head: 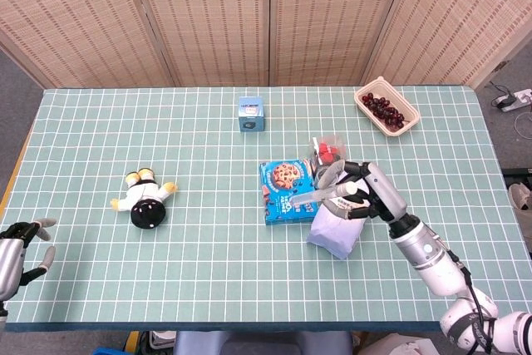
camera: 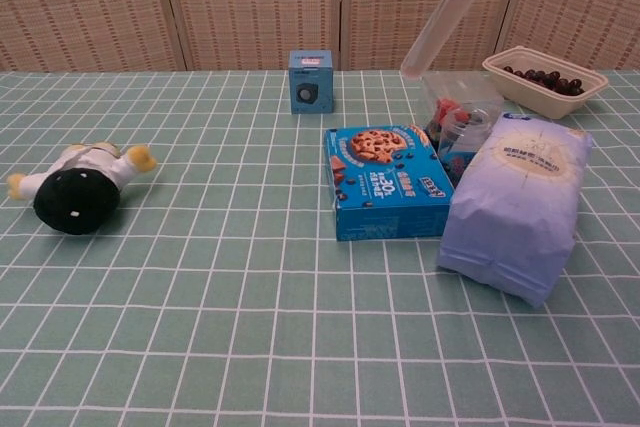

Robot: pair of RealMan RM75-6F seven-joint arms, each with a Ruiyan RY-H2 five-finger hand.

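right hand (head: pixel 353 193) — raised, fingers closed around a clear tube | left hand (head: pixel 17 243) — low at edge, fingers apart

Head view: high, looking down, whole table (head: pixel 100 122) to folding screen. Chest view: low, near tabletop, facing screen. Shared: cookie box (head: pixel 287 190) (camera: pixel 386 182), plush toy (head: pixel 145 199) (camera: pixel 78 185).
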